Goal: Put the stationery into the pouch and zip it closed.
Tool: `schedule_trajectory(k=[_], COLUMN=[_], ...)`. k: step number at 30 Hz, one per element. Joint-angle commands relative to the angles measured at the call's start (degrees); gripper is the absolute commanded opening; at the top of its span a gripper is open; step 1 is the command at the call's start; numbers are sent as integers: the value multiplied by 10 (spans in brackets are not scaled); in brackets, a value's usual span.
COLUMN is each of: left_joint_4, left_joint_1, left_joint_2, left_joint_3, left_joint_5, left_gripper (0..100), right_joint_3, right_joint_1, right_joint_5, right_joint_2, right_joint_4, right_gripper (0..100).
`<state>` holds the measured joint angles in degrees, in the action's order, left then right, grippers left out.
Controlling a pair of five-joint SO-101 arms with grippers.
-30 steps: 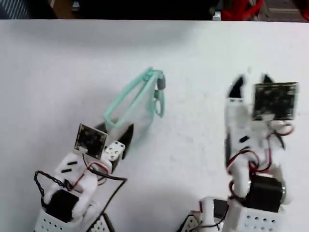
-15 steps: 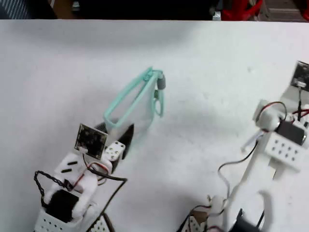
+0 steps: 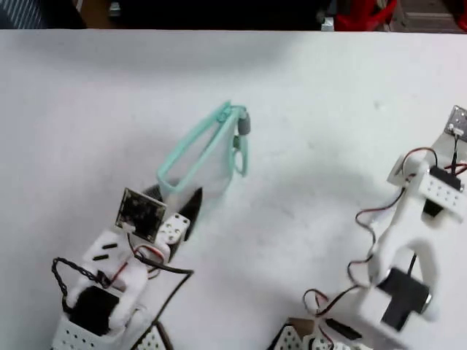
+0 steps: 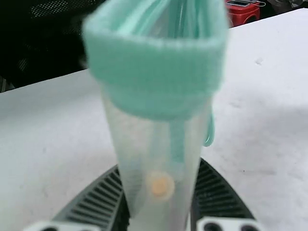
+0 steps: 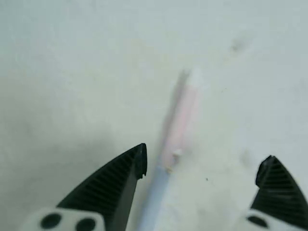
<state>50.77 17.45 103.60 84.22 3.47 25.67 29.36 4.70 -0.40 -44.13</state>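
Note:
A clear pouch [image 3: 206, 151] with mint-green zipper trim lies on the white table, its mouth standing open. My left gripper [image 3: 177, 203] is shut on the pouch's near end. In the left wrist view the pouch [image 4: 159, 72] rises between the jaws of the left gripper [image 4: 159, 204]. A pink, white and pale-blue pen [image 5: 174, 139] lies on the table in the right wrist view. My right gripper [image 5: 202, 168] hangs open above it, one fingertip on each side of the pen. The right arm [image 3: 419, 182] stands at the table's right edge.
The table's far edge [image 3: 233, 30] borders a dark room, with a red object [image 3: 361, 13] behind it. Cables [image 3: 73, 277] trail from both arm bases at the near edge. Bare white table [image 3: 321, 131] lies between the pouch and the right arm.
The right arm has swung from the table's right-middle area out to the right edge. The left arm and the pouch have stayed put.

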Motion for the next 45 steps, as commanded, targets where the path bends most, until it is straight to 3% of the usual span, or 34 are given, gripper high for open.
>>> schedule_trajectory(k=[1, 5, 11, 20, 32, 37, 45], left_joint_4=[-18, -18, -18, -18, -18, -18, -18], left_joint_1=[-2, -2, -2, -1, -1, -1, 10], left_joint_2=[7, 7, 7, 7, 7, 7, 7], left_joint_3=[-3, -3, -3, -3, -3, -3, -3], left_joint_5=[7, 7, 7, 7, 7, 7, 4], left_gripper=[147, 148, 149, 150, 150, 150, 151], right_joint_3=[-110, -210, -297, -369, -413, -413, -418], right_joint_1=[0, 11, 12, 24, 44, 44, 41], right_joint_5=[-4, -4, 0, -3, -2, -1, 1], right_joint_2=[63, 151, 253, 343, 356, 356, 337], right_joint_4=[-58, -119, -127, -127, -128, -128, -157], right_gripper=[351, 319, 130, 128, 122, 11, 17])
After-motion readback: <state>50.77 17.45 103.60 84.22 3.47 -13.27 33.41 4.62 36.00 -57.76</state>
